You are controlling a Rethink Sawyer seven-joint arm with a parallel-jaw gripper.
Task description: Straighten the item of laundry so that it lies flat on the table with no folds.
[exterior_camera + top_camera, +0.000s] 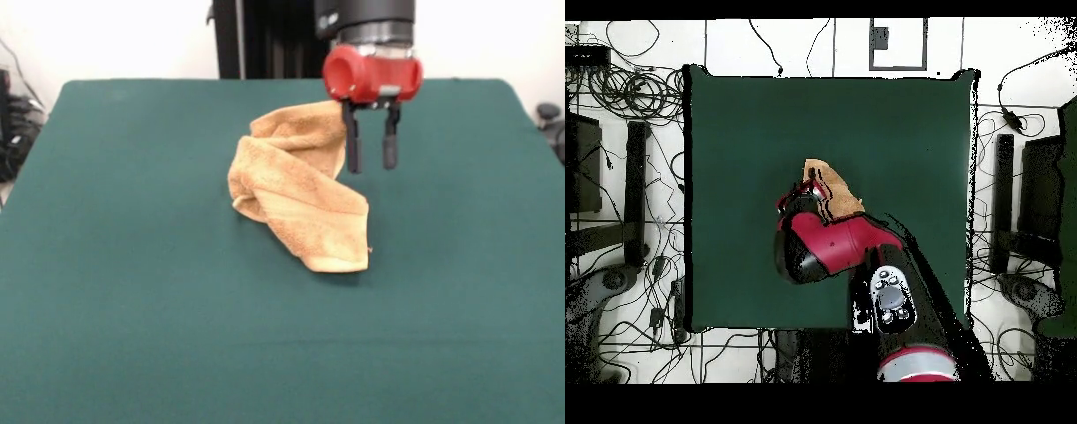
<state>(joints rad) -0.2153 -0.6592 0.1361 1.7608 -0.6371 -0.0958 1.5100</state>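
The tan-orange towel lies crumpled and twisted in a folded band near the middle of the dark green table. One end is bunched up toward the far side and the other end lies flat toward the near side. My gripper hangs open and empty just right of the towel's raised far end, with one finger close beside the cloth. In the overhead view only part of the towel shows past the red arm, which hides the rest and the fingers.
The black pedestal stands behind the table's far edge. In the overhead view, cables and dark equipment lie on the floor around the table.
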